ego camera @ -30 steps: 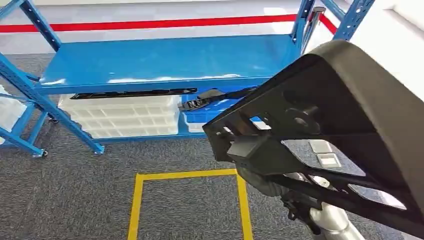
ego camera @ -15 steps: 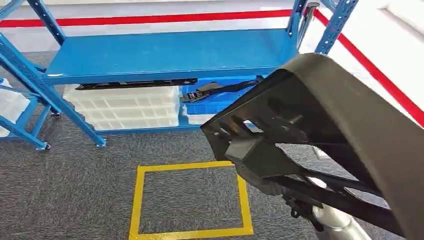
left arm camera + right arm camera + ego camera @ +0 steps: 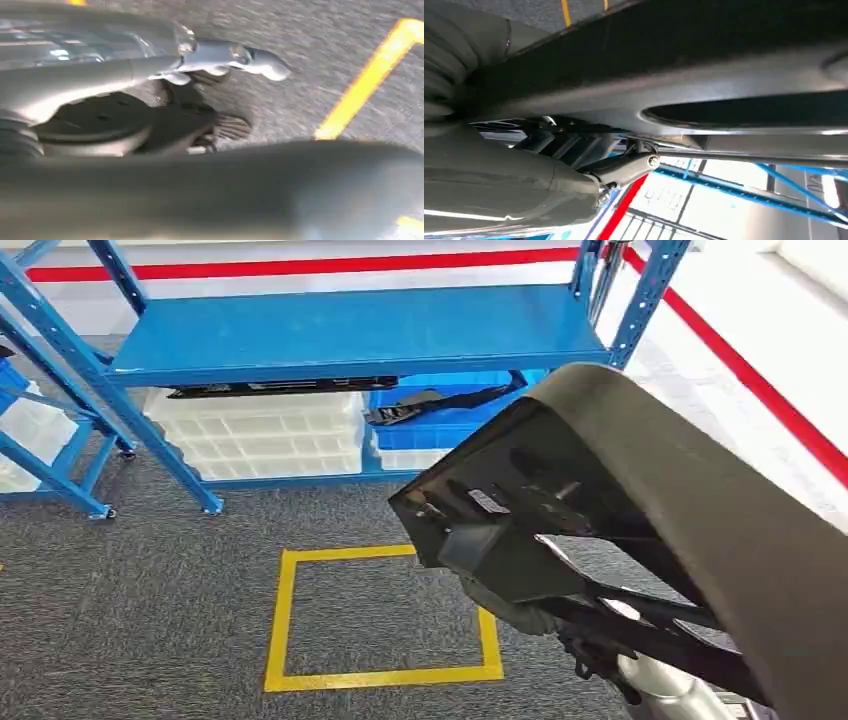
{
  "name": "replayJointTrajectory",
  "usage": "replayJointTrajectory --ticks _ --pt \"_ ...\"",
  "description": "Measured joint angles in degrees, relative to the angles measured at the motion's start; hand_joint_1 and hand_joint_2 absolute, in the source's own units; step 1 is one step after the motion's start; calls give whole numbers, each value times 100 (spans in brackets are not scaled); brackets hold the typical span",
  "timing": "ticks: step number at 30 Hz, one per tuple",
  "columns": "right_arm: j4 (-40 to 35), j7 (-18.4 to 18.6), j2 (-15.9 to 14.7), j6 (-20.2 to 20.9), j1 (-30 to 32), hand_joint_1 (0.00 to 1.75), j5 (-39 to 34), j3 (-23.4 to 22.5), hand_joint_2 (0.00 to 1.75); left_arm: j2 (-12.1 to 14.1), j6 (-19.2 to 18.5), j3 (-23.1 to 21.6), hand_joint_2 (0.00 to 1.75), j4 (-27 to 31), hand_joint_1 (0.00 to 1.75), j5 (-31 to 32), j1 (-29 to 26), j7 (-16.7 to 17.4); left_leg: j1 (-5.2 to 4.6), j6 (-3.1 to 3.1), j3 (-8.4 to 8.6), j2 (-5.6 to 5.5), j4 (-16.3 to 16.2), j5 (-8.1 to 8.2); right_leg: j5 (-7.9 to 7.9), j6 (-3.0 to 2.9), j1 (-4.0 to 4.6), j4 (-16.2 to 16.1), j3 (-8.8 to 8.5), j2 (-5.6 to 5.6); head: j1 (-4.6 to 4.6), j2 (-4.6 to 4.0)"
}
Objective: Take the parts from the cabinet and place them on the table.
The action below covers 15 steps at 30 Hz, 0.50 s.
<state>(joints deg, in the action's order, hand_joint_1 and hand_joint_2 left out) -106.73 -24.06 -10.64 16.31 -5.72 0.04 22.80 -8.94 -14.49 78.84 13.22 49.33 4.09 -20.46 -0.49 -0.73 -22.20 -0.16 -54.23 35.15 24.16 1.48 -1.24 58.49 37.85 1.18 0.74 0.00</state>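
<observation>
Black part (image 3: 640, 510) cut off at frame edge — hides right hand (image 3: 499, 185), fingers' grip unclear, left blurred.

our right arm (image 3: 668, 690) is a smooth silver tube with dark fittings at the wrist; the left hand (image 3: 150, 75) shows a grey ribbed cover, pale grey thumb and darker fingers.

camera panned, whole scene shifted | large black moulded plastic part (image 3: 640, 530) sank lower in head view | yellow floor-tape square (image 3: 380, 615) mostly showed
</observation>
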Motion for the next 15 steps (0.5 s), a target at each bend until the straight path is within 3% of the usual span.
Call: replayJointTrajectory --ticks 2,3,4,6,7,8,9,10,11,12,13,14,15 --pt "4 2 -15 0 -17 175 -2 24 175 -7 -2 0 175 0 0 2 -25 0 8 -95 -92 11 19 -150 -85 88 -1 -51 28 -20 -2 0" --pt "11 2 -33 0 -26 175 -7 37 175 -13 -2 0 175 0 0 2 -16 0 28 -146 -184 60 16 -238 145 88 -16 12 78 -58 0 0" --pt "18 11 -46 2 -33 175 -9 48 175 -11 -4 2 175 0 0 2 -16 0 23 -202 -293 65 -1 -309 534 70 -14 255 150 -60 -11 -2" --pt "41 11 -74 4 -39 175 -24 68 175 -22 -11 2 175 0 0 4 -12 2 1 -229 -506 73 -44 -456 1190 69 -7 1089 297 -72 -13 -2" --pt "52 11 -83 7 -39 175 -24 76 175 -31 -11 2 175 0 0 4 -12 2 -10 -234 -625 80 -78 -525 1310 80 -6 1494 343 -77 -13 -2" --pt "57 11 -94 7 -39 175 -26 87 175 -31 -11 2 175 0 0 4 -11 4 -16 -233 -755 87 -127 -587 1236 93 -6 1762 329 -79 -15 -2" --pt "57 11 -105 7 -40 175 -26 98 175 -33 -11 2 175 0 0 4 -12 4 -19 -229 -896 96 -188 -638 1016 106 -6 1804 219 -80 -15 -2" --pt "57 11 -116 7 -44 175 -26 109 175 -35 -11 2 175 0 0 7 -12 4 -20 -217 -1031 98 -257 -684 781 112 -5 1631 -10 -81 -15 0" --pt "57 11 -122 9 -57 175 -28 118 175 -39 -11 2 175 0 0 7 -10 4 -19 -200 -1156 98 -331 -724 650 98 -5 1235 -347 -82 -15 -2" --pt "57 11 -125 9 -74 175 -31 125 175 -46 -15 2 175 0 0 5 -4 4 -19 -184 -1238 97 -408 -756 721 66 -4 685 -768 -84 -15 0" --pt "50 15 -125 9 -93 175 -35 133 175 -57 -20 2 175 0 0 7 -7 7 -55 -157 -1303 90 -483 -774 898 40 22 122 -1179 -84 -17 -2" --pt "46 15 -125 11 -114 175 -46 138 175 -61 -22 2 175 0 0 7 -6 7 -53 -128 -1337 95 -508 -810 1054 12 23 -128 -1298 -84 -2 0" --pt "46 15 -125 13 -127 175 -57 142 175 -61 -26 4 175 0 0 7 -6 7 -43 -103 -1371 96 -516 -883 1049 8 44 -124 -1266 -86 -4 0"
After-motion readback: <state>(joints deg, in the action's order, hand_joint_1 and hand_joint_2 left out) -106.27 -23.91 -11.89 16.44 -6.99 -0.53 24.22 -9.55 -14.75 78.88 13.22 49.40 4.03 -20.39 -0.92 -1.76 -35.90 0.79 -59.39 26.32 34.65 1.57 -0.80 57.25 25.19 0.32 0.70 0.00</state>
